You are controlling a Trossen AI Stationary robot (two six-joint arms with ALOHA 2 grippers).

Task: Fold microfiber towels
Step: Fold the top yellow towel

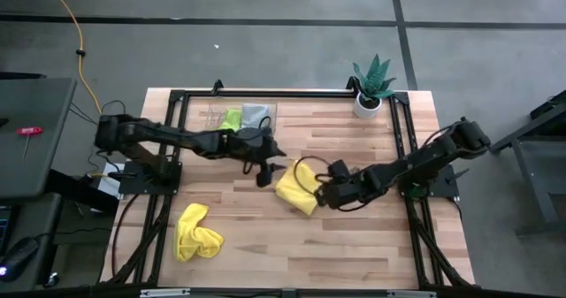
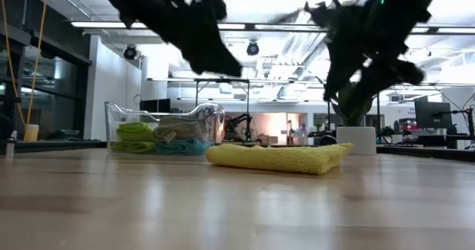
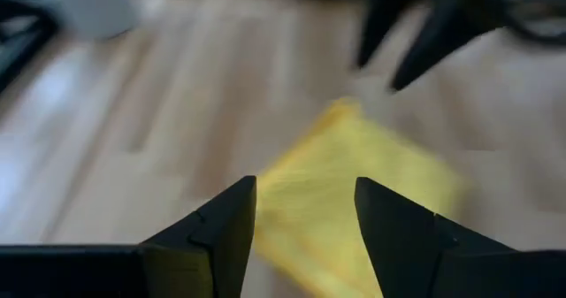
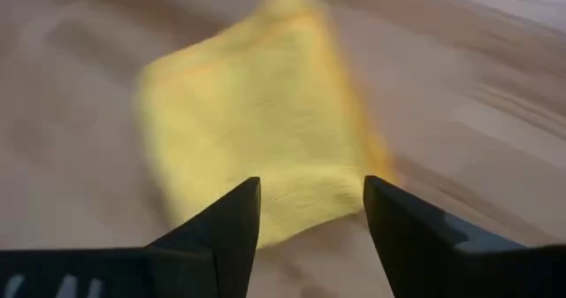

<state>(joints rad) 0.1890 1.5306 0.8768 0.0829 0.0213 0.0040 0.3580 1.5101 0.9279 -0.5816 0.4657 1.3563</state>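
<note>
A folded yellow towel (image 1: pixel 296 194) lies flat mid-table (image 1: pixel 371 245), both grippers just off it: left gripper (image 1: pixel 265 171) and right gripper (image 1: pixel 324 192), jaws open, empty. A crumpled yellow one (image 1: pixel 196 232) (seemingly unfolded) lies nearer the left.

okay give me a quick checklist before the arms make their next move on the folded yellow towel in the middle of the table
1. Folded yellow towel lies flat on the table, released: ok.
2. Left gripper open and empty, above the towel: ok.
3. Right gripper open and empty, also off the towel: ok.
4. Clear tray at the back holds folded towels; room for one more: cannot tell.
5. Crumpled yellow towel near the front left is unfolded and waiting: ok as the next piece.
6. Potted plant stands at the far right corner, away from both arms: ok.
</note>
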